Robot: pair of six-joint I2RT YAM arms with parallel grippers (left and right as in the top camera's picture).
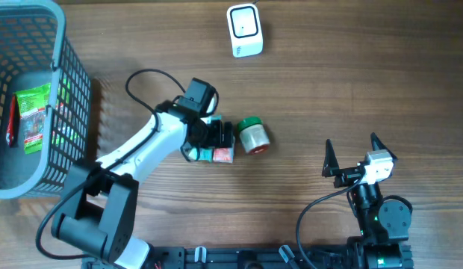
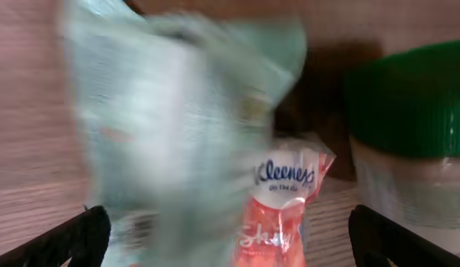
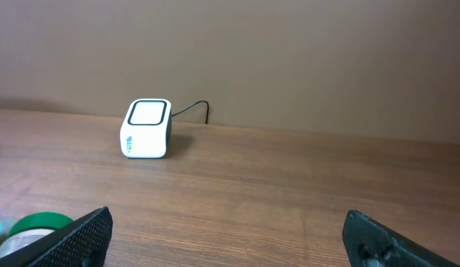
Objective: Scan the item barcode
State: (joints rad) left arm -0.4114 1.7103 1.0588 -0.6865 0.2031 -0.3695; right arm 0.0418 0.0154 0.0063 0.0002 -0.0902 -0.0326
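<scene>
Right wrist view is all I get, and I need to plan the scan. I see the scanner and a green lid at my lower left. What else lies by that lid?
Observer: A Kleenex tissue packet lies on the table next to that green-lidded jar.
Operator: Is the left arm gripping it?
Observer: No. The left arm reaches over it, and its jaws stand wide open.
Operator: Anything else on the table?
Observer: A grey basket sits at the far left edge with a green packet inside.
</scene>
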